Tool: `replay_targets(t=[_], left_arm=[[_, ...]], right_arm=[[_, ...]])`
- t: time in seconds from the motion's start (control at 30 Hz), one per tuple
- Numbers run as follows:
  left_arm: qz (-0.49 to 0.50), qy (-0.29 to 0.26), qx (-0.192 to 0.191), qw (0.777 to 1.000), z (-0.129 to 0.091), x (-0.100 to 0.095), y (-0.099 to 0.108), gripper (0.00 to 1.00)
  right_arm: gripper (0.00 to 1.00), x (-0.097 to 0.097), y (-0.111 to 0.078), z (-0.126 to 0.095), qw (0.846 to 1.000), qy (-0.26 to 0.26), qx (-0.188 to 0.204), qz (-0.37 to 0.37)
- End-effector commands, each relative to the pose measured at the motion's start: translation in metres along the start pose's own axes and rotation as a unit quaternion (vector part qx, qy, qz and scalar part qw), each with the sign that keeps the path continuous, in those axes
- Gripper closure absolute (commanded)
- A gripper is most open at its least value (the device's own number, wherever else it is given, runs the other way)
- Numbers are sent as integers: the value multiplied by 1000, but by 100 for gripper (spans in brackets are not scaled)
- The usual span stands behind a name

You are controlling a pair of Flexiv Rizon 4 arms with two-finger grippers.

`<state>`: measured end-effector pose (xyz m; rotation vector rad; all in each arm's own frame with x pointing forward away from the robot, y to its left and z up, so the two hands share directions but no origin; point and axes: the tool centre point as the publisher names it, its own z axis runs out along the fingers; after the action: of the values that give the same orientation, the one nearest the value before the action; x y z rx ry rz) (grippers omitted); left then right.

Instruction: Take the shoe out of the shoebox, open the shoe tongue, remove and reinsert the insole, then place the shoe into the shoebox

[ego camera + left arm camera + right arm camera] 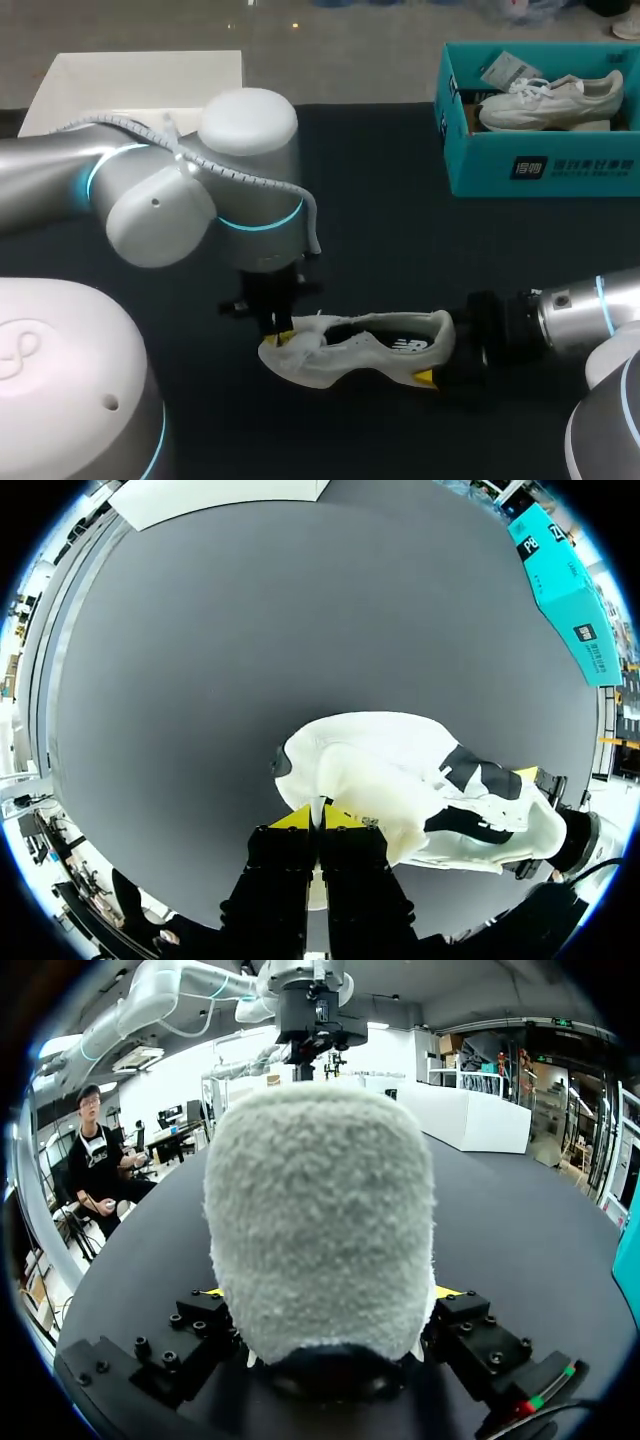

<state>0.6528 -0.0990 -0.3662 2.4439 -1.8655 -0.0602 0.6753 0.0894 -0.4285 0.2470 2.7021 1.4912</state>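
A white shoe (372, 352) with a dark insole stands on its sole on the black table (400, 240), toe to the left. My left gripper (284, 330) comes down over its front. In the left wrist view that gripper (320, 818) is shut on a thin white flap of the upper, apparently the tongue, by the shoe (400, 780). My right gripper (440, 368) is at the heel. In the right wrist view the fuzzy heel (320, 1210) fills the space between the wide-set fingers of that gripper (325, 1298), which press on it from both sides.
A teal shoebox (545, 165) stands at the back right with a second white shoe (550, 100) inside. A white box lid (140, 80) lies at the back left. Bare black tabletop stretches between the shoebox and the held shoe.
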Motion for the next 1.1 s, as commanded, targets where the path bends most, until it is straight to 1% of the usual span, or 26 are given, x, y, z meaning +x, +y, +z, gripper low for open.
replay_targets(t=[0.03,0.07,0.13,0.17,0.23,0.33,0.37,0.43,0.5,0.53,0.57,0.6,0.63,0.7,0.73,0.8,0.83,0.9,0.93,1.07,1.1], left_arm=[[1,2,-9,1000,16,-4,-3,100],[3,-1,-11,1000,16,-4,-3,85],[5,-1,-13,1000,16,-4,-3,37],[6,-1,-13,1000,15,-4,-2,0],[7,5,-14,1000,11,-5,-3,0],[27,35,-12,999,2,-5,-3,0],[44,59,-11,997,-2,-5,-3,0],[97,98,-5,991,-12,-4,-3,0],[170,135,-8,976,-22,-1,-3,0],[211,143,-15,967,-27,1,-3,0],[257,154,-28,954,-32,4,-1,0],[317,162,-50,933,-36,8,2,0],[384,170,-59,906,-40,13,7,0],[491,154,-49,856,-47,21,18,0],[542,148,-44,826,-50,23,23,0],[626,106,-34,772,-55,26,30,0],[659,100,-39,745,-59,27,34,0],[707,77,-34,702,-72,30,38,0],[724,60,-34,686,-78,32,40,0],[766,-14,-44,641,-91,36,41,0],[775,-19,-46,630,-95,36,42,0]], right_arm=[[100,1,-2,0,1000,-2,2,0],[100,1,-2,0,1000,-2,2,0],[100,1,-2,0,1000,-2,2,0],[100,1,-2,0,1000,-2,2,0],[100,1,-2,0,1000,-2,2,0],[100,1,-2,0,1000,-2,2,0],[100,1,-2,0,1000,-2,2,0],[100,1,-2,0,1000,-2,2,0],[100,1,-2,0,1000,-2,2,0],[100,1,-2,0,1000,-2,2,0],[100,1,-2,0,1000,-2,2,0],[100,1,-2,0,1000,-2,2,0],[100,1,-2,0,1000,-2,2,0],[100,1,-2,0,1000,-2,2,0],[100,1,-2,0,1000,-2,2,0],[100,1,-2,0,1000,-2,2,0],[100,1,-2,0,1000,-2,2,0],[100,1,-2,0,1000,-2,2,0],[100,1,-2,0,1000,-2,2,0],[100,1,-2,0,1000,-2,2,0],[100,1,-2,0,1000,-2,2,0]])
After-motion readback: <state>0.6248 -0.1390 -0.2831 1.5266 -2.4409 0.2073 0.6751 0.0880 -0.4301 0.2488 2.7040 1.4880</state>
